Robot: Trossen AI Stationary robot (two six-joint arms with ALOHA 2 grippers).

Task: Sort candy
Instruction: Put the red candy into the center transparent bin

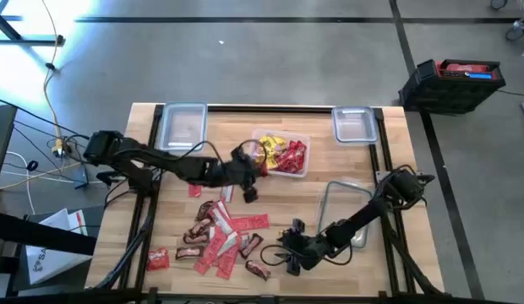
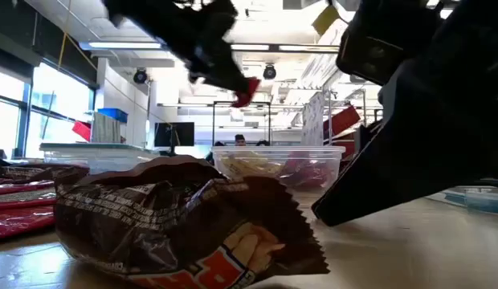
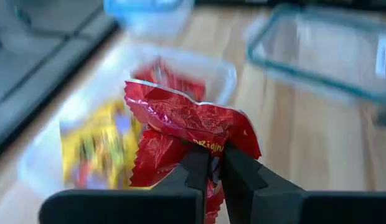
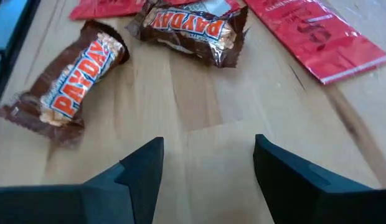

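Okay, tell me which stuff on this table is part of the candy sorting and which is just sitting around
Part of the job:
- left gripper, shut on a red candy packet
- container with sorted candy
- loose candy pile
- PayDay bars
- right gripper, open

Lying about:
- black case on the floor
- cables

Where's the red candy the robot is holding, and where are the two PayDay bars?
red candy (image 3: pixel 187 118): left wrist view, middle of the wrapper.
left PayDay bar (image 4: pixel 71 93): right wrist view, its label.
right PayDay bar (image 4: pixel 190 28): right wrist view, its label.
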